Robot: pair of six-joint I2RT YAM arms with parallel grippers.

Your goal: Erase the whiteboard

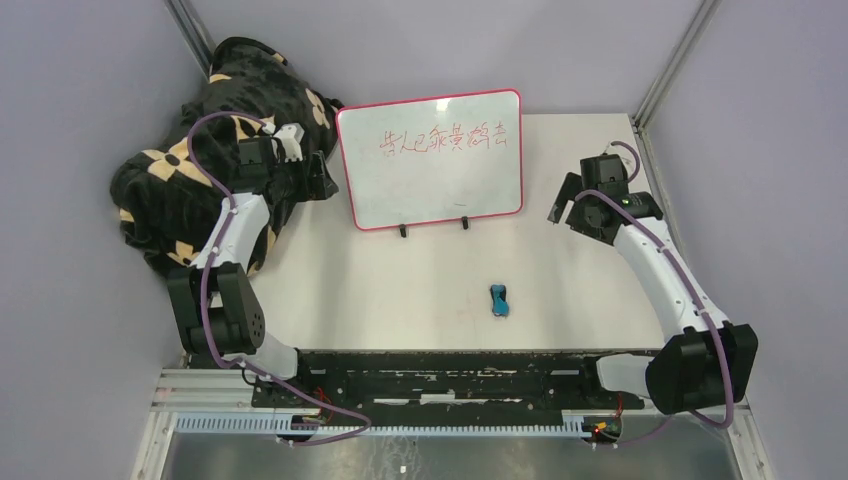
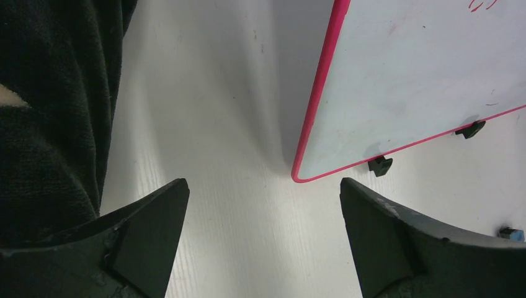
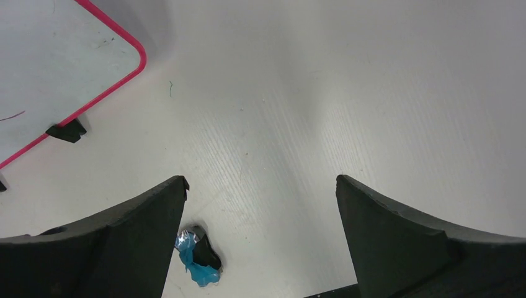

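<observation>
The board point(image 1: 432, 160) is standing up top, showing writing point(image 1: 450, 140); left gripper point(image 2: 263, 189) and right gripper point(image 3: 260, 183) are gaping beside it, empty.

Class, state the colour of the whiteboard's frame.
Red-pink. The whiteboard's frame shows best in the left wrist view.

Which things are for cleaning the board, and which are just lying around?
For the job:
- the whiteboard, with red writing on it
- the small blue eraser, likely the wiping tool, lying in front of the board
- the left gripper and the right gripper, both open

Just lying about:
- the black patterned blanket, heaped at the left
</observation>
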